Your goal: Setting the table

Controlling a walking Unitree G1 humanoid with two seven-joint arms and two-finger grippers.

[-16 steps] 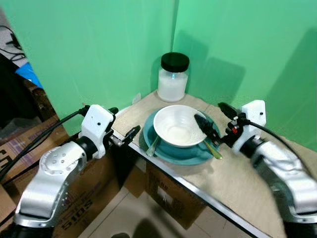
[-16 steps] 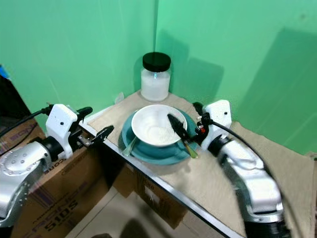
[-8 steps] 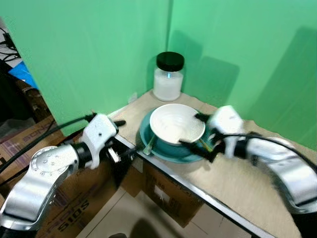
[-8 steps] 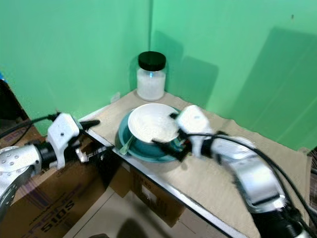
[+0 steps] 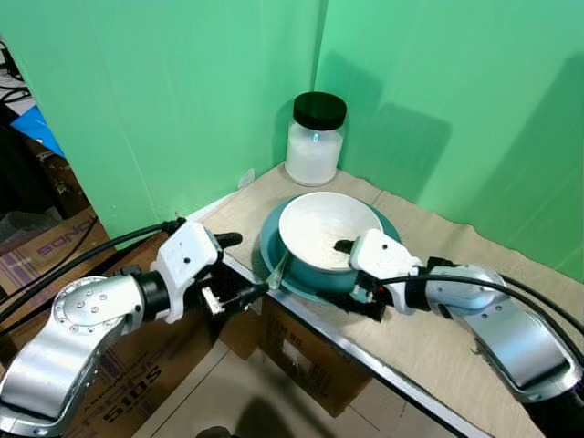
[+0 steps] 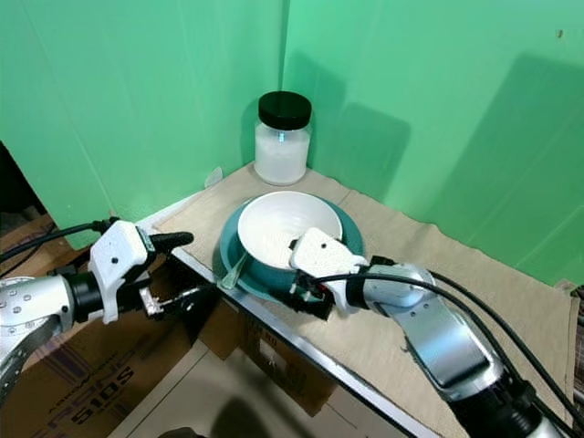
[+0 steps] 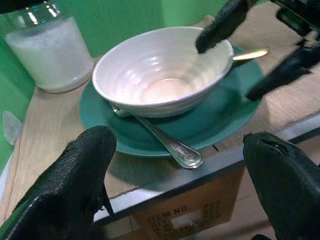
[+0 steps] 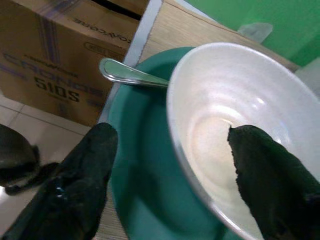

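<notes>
White bowl (image 5: 328,228) on a teal plate (image 5: 294,271) at the table's (image 5: 438,333) corner.
A silver spoon (image 7: 165,142) lies on the plate against the bowl; a jar (image 5: 315,140) stands behind it. The right gripper (image 8: 170,165) straddles the bowl's near rim, fingers spread, holding nothing. The left gripper (image 7: 175,185) hovers off the table edge facing the bowl, wide open and empty.

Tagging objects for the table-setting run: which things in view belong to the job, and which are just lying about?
Job:
- white bowl, sitting on the teal plate
- teal plate
- silver spoon and gold-handled utensil on the plate
- right gripper, jaws open astride the bowl's rim
- left gripper, jaws open, off the table edge

Lying about:
- black-lidded jar in the corner
- cardboard boxes below
</notes>
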